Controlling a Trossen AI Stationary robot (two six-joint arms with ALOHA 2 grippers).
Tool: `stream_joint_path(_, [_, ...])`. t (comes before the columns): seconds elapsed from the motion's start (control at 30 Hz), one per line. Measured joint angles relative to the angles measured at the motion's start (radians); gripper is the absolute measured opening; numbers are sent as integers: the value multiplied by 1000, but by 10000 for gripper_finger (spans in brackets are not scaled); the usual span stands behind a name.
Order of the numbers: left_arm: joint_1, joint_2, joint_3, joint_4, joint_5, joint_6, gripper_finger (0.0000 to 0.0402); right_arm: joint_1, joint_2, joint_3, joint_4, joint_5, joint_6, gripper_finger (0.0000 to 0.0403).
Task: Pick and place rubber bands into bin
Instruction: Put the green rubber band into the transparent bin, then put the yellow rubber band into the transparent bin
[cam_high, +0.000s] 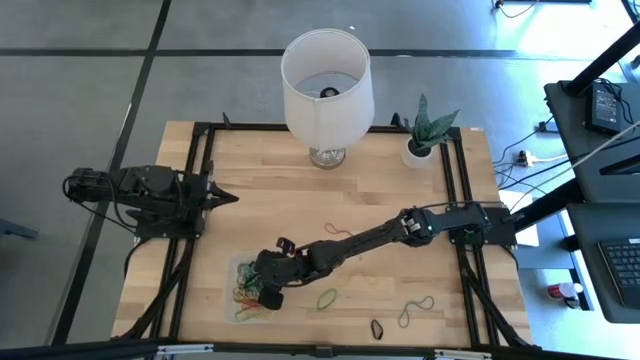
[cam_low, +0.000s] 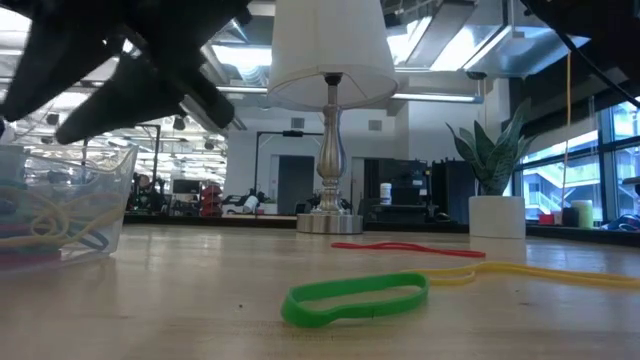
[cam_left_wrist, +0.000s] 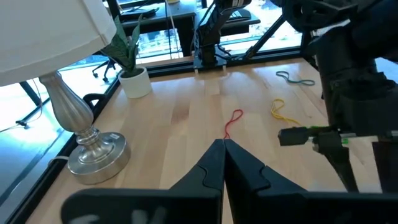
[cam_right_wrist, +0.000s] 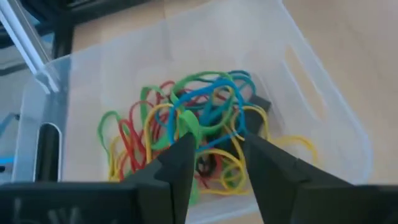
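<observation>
Pale butcher-block table (cam_high: 300, 200), lamp (cam_high: 327, 80) at 12 o'clock, potted plant (cam_high: 428, 135) at 1. Right gripper (cam_right_wrist: 214, 165) hangs over the bin (cam_right_wrist: 311, 81) at 7 o'clock, fingers apart, nothing in them. Bin holds a tangled heap of rubber bands (cam_right_wrist: 186, 134), red, yellow, green, blue. Loose ones left on wood: green band (cam_low: 355, 298) just beside bin, others at 5–6 o'clock. They look light, floppy, likely springy; prob. best pinched across one strand. Left gripper (cam_high: 222, 197) parked at 9, fingers together.
</observation>
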Motion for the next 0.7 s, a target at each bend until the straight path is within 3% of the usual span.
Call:
stream_joint_path(0.4, [0, 0, 0, 0, -1, 0, 2, -2, -41, 1, -99, 68, -54, 140])
stream_joint_path(0.7, [0, 0, 0, -1, -4, 0, 2, 17, -156, 3, -349, 91, -67, 68])
